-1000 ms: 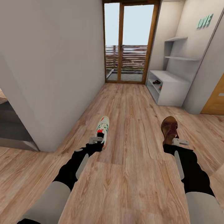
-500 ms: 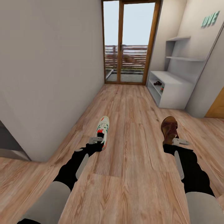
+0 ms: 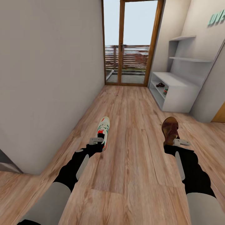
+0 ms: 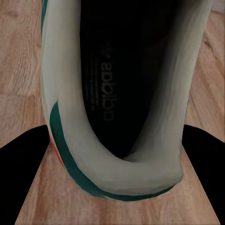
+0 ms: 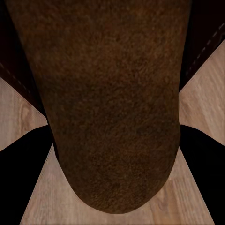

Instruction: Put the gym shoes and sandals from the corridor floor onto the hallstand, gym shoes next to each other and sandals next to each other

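Left gripper (image 3: 100,141) clasping gym shoe (image 3: 103,127), corridor floor (image 3: 134,106)

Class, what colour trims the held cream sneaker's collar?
Green trim on the cream sneaker, clearest in the left wrist view.

Pale grey-white hallstand (image 3: 182,93) with thick bench top, stood on light brown wood-plank floor (image 3: 134,106); one dark sandal (image 3: 160,84) and one white-green shoe (image 3: 165,91) lodged on its low shelves

We are seeing both arms built alike: pale grey upper segments, then matte black forearms, each carrying a long light-grey inset panel. The left gripper (image 3: 100,140) and right gripper (image 3: 175,141) are showing small light-grey wrist brackets; in the wrist views their fingers (image 4: 23,173) are rendering plain black.
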Controlling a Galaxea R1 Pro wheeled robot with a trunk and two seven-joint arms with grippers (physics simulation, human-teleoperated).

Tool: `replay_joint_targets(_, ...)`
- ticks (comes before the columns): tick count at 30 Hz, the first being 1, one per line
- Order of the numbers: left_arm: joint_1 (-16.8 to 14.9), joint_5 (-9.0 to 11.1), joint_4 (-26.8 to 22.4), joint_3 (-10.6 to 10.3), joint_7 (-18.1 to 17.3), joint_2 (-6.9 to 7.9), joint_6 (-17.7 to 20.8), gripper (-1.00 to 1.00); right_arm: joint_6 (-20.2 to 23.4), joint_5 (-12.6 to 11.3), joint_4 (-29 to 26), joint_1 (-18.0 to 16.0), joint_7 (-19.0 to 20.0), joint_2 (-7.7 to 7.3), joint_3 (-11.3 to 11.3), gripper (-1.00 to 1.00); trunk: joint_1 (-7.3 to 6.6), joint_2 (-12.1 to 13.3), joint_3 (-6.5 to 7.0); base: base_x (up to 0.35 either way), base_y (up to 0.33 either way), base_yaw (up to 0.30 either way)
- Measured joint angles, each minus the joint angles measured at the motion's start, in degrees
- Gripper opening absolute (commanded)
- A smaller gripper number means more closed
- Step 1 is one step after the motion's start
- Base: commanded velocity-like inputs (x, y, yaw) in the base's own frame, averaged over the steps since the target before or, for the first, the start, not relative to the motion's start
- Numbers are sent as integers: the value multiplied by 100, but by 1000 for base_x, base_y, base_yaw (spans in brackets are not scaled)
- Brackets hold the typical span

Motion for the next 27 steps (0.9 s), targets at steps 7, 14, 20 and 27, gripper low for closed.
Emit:
replay_joint_targets(7, 0, 0, -1, 0, 0, -1, 0, -100, 0, -1, 0, 0, 0, 0, 0, -100, 0, 0, 0, 348, 0, 0)
replay_joint_targets(14, 0, 0, 2, 0, 0, 0, 0, -100, 0, 3, 0, 0, 0, 0, 0, -100, 0, 0, 0, 348, 0, 0)
replay_joint_targets(20, 0, 0, 3, 0, 0, -2, 0, -100, 0, 3, 0, -1, 0, -1, 0, -100, 0, 0, 0, 348, 0, 0)
replay_joint_targets(27, 0, 0, 3, 0, 0, -1, 0, -100, 0, 3, 0, 0, 0, 0, 0, -100, 0, 0, 0, 348, 0, 0)
